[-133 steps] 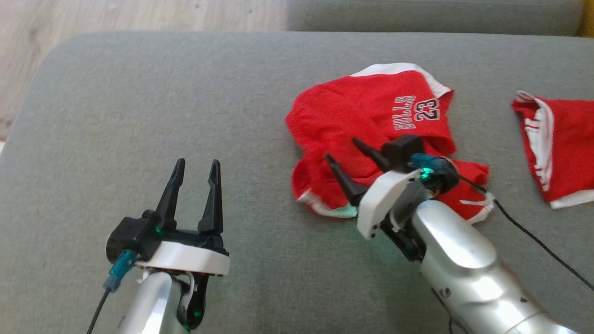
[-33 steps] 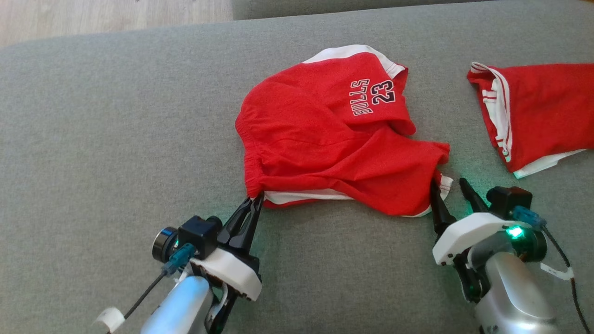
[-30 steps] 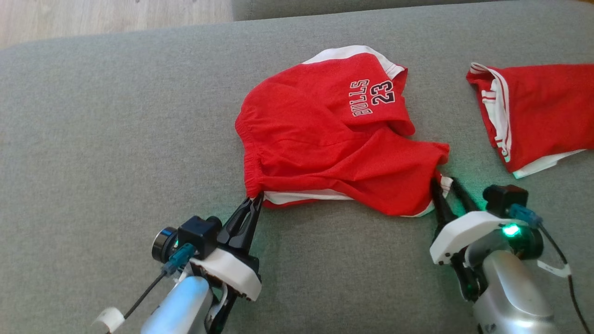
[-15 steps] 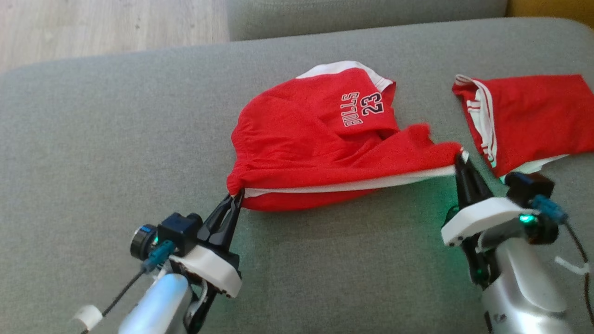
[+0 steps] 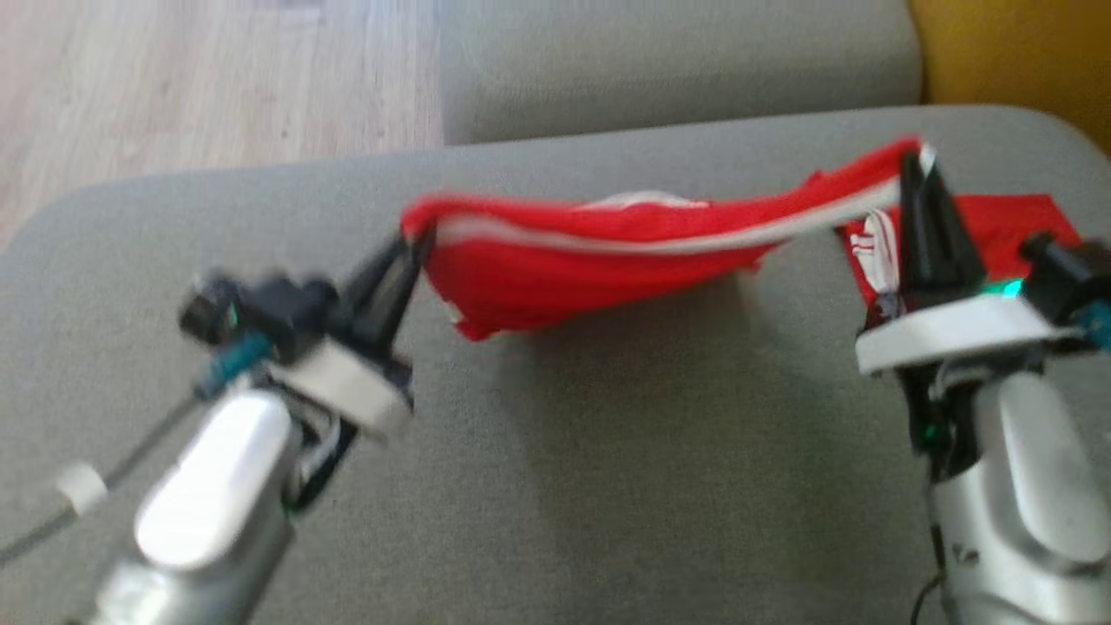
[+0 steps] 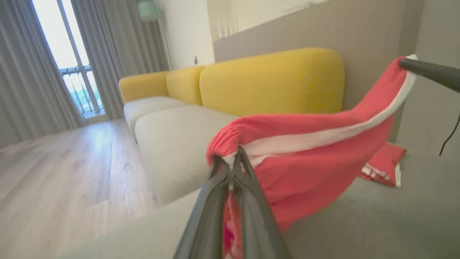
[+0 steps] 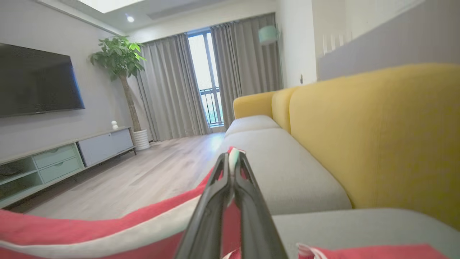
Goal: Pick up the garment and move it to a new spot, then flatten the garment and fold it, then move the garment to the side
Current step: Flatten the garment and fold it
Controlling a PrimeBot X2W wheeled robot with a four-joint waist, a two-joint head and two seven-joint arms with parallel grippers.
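The garment, red shorts with a white band along the edge, hangs stretched in the air above the grey cushion. My left gripper is shut on its left corner. My right gripper, held higher, is shut on its right corner. In the left wrist view the garment drapes from my gripper toward the right gripper's fingers at the upper right. Red cloth with the white band trails left from the right gripper in the right wrist view.
A second red and white garment lies on the cushion behind my right gripper. A yellow sofa back rises at the far right, and wooden floor lies beyond the cushion's far left edge.
The right gripper has shut on the garment's right corner. Both grippers have risen and lifted the garment off the cushion, stretching it between them. The head camera has tilted up.
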